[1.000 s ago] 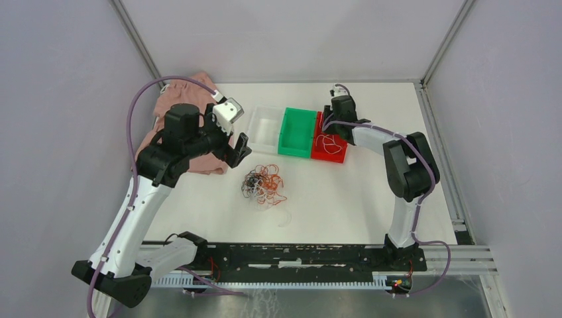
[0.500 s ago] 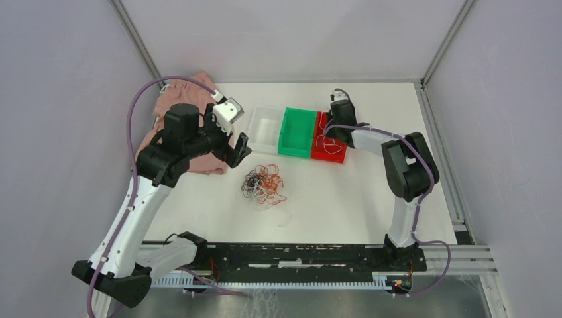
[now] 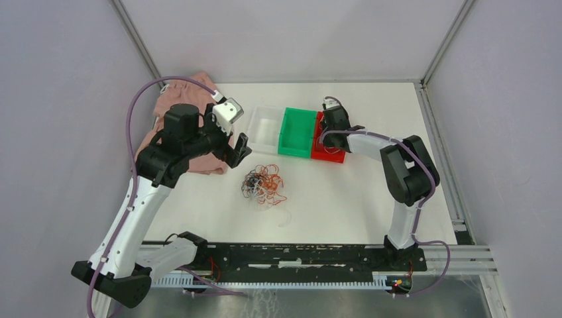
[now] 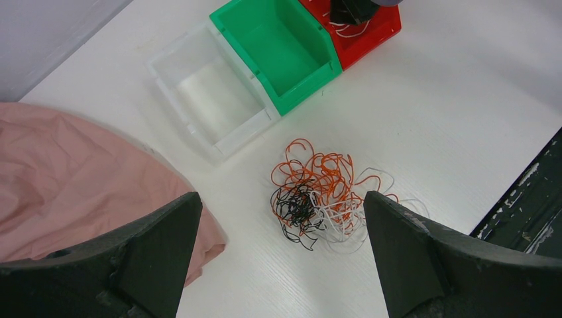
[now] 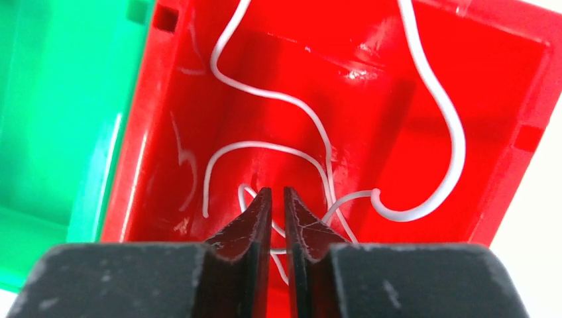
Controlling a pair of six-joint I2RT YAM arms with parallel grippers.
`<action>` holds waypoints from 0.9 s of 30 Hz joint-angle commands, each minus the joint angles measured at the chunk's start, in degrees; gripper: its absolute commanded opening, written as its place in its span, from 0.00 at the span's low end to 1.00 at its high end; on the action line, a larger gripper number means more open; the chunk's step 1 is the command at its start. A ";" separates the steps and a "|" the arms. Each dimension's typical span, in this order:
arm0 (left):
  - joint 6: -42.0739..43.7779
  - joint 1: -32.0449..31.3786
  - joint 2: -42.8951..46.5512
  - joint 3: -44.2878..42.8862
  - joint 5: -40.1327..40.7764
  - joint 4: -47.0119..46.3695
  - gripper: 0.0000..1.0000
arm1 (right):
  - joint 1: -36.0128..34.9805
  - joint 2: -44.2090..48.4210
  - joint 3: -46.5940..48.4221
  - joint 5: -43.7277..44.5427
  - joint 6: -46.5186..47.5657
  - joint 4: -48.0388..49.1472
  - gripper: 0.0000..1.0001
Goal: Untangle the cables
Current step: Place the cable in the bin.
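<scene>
Sorting seems to be the plan. The right gripper [image 5: 277, 192] hangs low inside the red bin [image 5: 523, 136], its tapered black fingers pressed almost together, only a slit between them. Whether a strand is nipped there I cannot tell, since the tips hide that spot. Several white cables [image 5: 450, 132] lie loose on the bin's glossy plastic floor in smooth, springy curves, probably put there to keep one colour apart.

The left gripper [image 4: 280, 199] hovers spread wide above the main tangle [image 4: 318, 199], likely lined up to pick from it. That clump sits on the white table [image 4: 431, 99], just in front of the bins: thin wiry loops of orange-red, black and white, knotted together. The green bin [image 4: 285, 46] and the clear bin [image 4: 205, 93] hold nothing visible. A soft, creased pink cloth [image 4: 79, 179] lies near the tangle.
</scene>
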State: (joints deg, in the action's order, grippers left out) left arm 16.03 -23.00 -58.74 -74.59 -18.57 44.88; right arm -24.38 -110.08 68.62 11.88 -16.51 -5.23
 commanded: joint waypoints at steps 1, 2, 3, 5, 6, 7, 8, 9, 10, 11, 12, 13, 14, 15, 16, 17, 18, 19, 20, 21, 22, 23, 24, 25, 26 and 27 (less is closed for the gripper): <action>1.24 -0.01 1.47 0.36 -1.39 -2.52 0.99 | 0.15 5.50 -0.71 -0.97 -1.28 -0.76 0.24; 1.35 -0.01 1.56 0.44 -1.31 -2.52 0.99 | 0.13 6.60 -0.05 -1.32 -1.14 -1.27 0.28; 1.52 0.02 1.61 0.49 -1.28 -2.51 0.99 | 0.21 7.58 1.09 -1.45 -0.82 -2.30 0.31; 1.63 0.03 1.61 0.49 -1.17 -2.52 0.99 | 0.47 9.46 4.36 -1.89 -0.42 -5.23 0.41; 1.63 -0.02 1.61 0.50 -1.20 -2.52 0.99 | 0.68 10.24 5.95 -2.19 -0.40 -6.31 0.46; 1.71 0.02 1.61 0.50 -1.21 -2.52 0.99 | 1.08 10.83 8.44 -3.07 -0.55 -7.43 0.50; 1.83 -0.01 1.61 0.43 -1.21 -2.52 0.99 | 1.58 11.22 10.46 -3.81 -0.74 -8.72 0.54; 1.77 0.03 1.61 0.34 -1.11 -2.48 0.99 | 1.99 11.38 12.32 -4.31 -1.01 -10.66 0.55; 1.80 0.03 1.68 0.32 -1.07 -2.48 0.99 | 2.26 11.46 14.06 -4.65 -0.99 -11.80 0.55; 1.81 -0.02 1.74 0.32 -1.04 -2.44 0.99 | 2.43 11.42 15.39 -4.88 -0.77 -12.56 0.55; 1.89 0.05 1.86 0.39 -0.97 -2.43 0.99 | 2.44 11.08 16.35 -4.91 -0.57 -13.06 0.55; 2.00 -0.02 1.95 0.37 -0.90 -2.43 0.99 | 2.53 10.74 17.16 -4.87 -0.32 -13.47 0.55; 2.00 0.01 2.03 0.40 -0.80 -2.43 0.99 | 2.58 10.30 17.53 -4.85 -0.24 -13.52 0.55; 2.01 -0.02 2.04 0.47 -0.77 -2.37 0.99 | 2.55 9.77 17.58 -4.52 -0.15 -13.35 0.55; 1.97 0.02 2.07 0.49 -0.77 -2.23 0.99 | 2.50 9.26 17.53 -3.73 0.02 -13.08 0.55; 1.97 -0.02 2.01 0.49 -0.75 -2.13 0.99 | 2.55 8.52 17.33 -2.61 0.11 -12.77 0.54; 1.91 -0.01 2.09 0.49 -0.77 -1.98 0.99 | 2.56 7.78 17.11 -1.00 0.42 -12.34 0.54; 1.92 0.01 2.13 0.57 -0.82 -1.87 0.99 | 2.54 6.98 16.74 0.83 1.02 -11.88 0.53; 1.99 0.06 2.23 0.50 -0.81 -1.78 0.99 | 2.52 6.06 16.77 2.74 2.11 -11.82 0.53; 2.00 0.06 2.23 0.50 -0.77 -1.67 0.99 | 2.65 5.28 16.78 4.35 2.78 -11.93 0.54; 2.13 0.05 2.35 0.50 -0.69 -1.58 0.99 | 2.93 4.62 16.87 5.53 3.36 -12.13 0.54; 2.16 0.02 2.44 0.48 -0.56 -1.56 0.99 | 3.20 4.22 16.66 6.41 3.61 -12.11 0.54; 2.27 0.05 2.48 0.49 -0.45 -1.55 0.99 | 3.58 3.96 16.45 6.82 3.61 -12.08 0.54; 2.39 0.03 2.57 0.49 -0.30 -1.53 0.99 | 4.03 3.84 16.01 6.90 3.70 -11.77 0.54; 2.53 0.04 2.60 0.56 -0.33 -1.53 0.99 | 4.26 3.82 15.42 6.87 4.19 -11.03 0.54; 2.53 -0.02 2.58 0.66 -0.33 -1.55 0.99 | 4.39 3.76 14.92 7.01 5.00 -10.41 0.54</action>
State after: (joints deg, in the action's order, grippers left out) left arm 16.23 -23.00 -57.36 -73.84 -18.50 44.86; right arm -21.32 -106.28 84.73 14.76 -14.26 -17.65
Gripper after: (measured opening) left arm 0.993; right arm 0.542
